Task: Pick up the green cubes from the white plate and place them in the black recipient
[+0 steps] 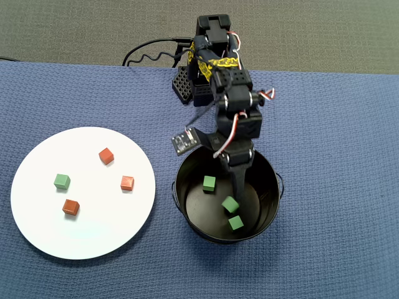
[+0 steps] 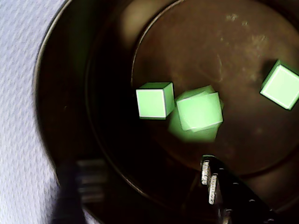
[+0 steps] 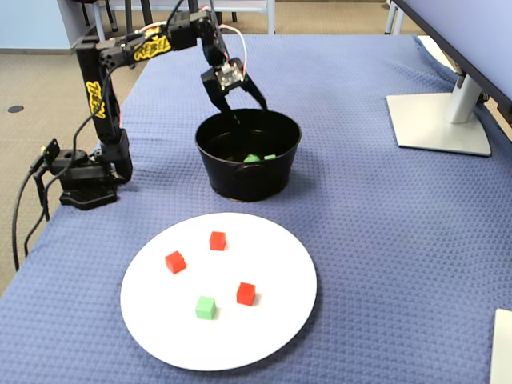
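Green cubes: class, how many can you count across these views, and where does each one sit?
4. Three lie on the floor of the black bucket: one at its upper left, one central, one below that. The fourth sits on the white plate. None seems hidden.

3 red-orange cubes, same size, spread apart, none touching: in overhead view 1 upper (image 1: 106,156), 1 right (image 1: 127,183), 1 lower left (image 1: 70,207). Fixed view shows the same 3 (image 3: 217,240) (image 3: 175,262) (image 3: 246,294). Blue textured cloth (image 1: 324,124) covers the table. Black coiled cable (image 1: 153,53) runs off cloth's far edge in overhead view; cables also hang at the left table edge (image 3: 24,200) in fixed view. Grey monitor stand w/ flat base (image 3: 436,120) on cloth at right. White flat item (image 3: 502,344) at bottom-right corner, cut off by frame, can't tell what.
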`<action>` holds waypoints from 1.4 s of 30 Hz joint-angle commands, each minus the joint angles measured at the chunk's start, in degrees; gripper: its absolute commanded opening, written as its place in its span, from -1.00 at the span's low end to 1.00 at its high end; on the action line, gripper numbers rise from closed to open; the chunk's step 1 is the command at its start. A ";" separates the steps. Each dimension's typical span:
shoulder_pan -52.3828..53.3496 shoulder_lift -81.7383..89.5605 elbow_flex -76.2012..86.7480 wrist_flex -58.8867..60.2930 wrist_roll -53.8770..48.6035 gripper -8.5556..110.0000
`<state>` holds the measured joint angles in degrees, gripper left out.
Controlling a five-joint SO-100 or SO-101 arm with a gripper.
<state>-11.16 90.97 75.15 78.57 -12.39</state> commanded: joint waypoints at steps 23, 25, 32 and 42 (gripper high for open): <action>53.88 -10.90 13.18 -49.57 -66.80 -0.33; 55.02 -12.92 12.39 -50.80 -74.00 -0.34; 57.30 -14.59 5.98 -42.01 -93.25 -0.32; 62.05 -13.45 5.89 -44.38 -101.60 -0.34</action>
<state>49.31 75.41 85.08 35.86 -112.41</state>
